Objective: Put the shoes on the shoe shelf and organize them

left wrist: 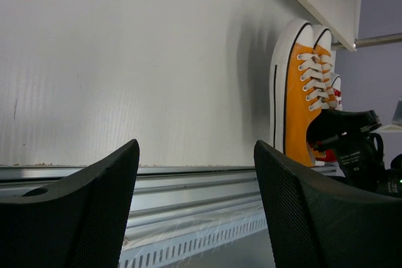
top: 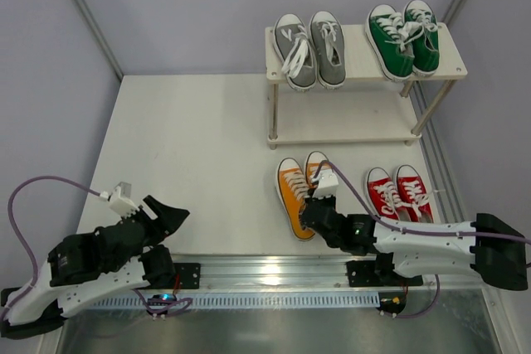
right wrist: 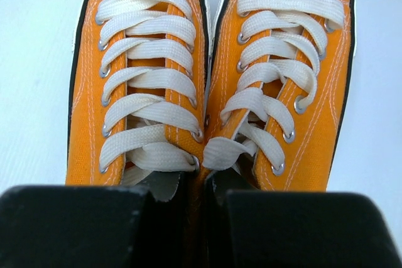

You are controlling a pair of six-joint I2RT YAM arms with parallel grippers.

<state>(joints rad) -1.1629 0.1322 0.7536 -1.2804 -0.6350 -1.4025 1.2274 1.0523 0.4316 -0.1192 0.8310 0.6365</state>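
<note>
A pair of orange shoes (top: 300,192) stands on the table in front of the shoe shelf (top: 357,74), toes toward it. My right gripper (top: 318,207) is at their heels. In the right wrist view its jaws are shut on the touching inner walls of the left orange shoe (right wrist: 144,86) and the right orange shoe (right wrist: 286,80), with orange fabric pinched between the fingers (right wrist: 113,230). My left gripper (left wrist: 196,205) stands open and holds nothing, raised over the near left of the table (top: 170,217). From there the orange shoes (left wrist: 295,98) show to its right.
Grey shoes (top: 311,49) and green shoes (top: 404,39) sit on the shelf's top board. Its lower board (top: 348,132) holds nothing. Red shoes (top: 400,192) stand right of the orange pair. A metal rail (top: 274,267) runs along the near edge. Walls close in behind the shelf.
</note>
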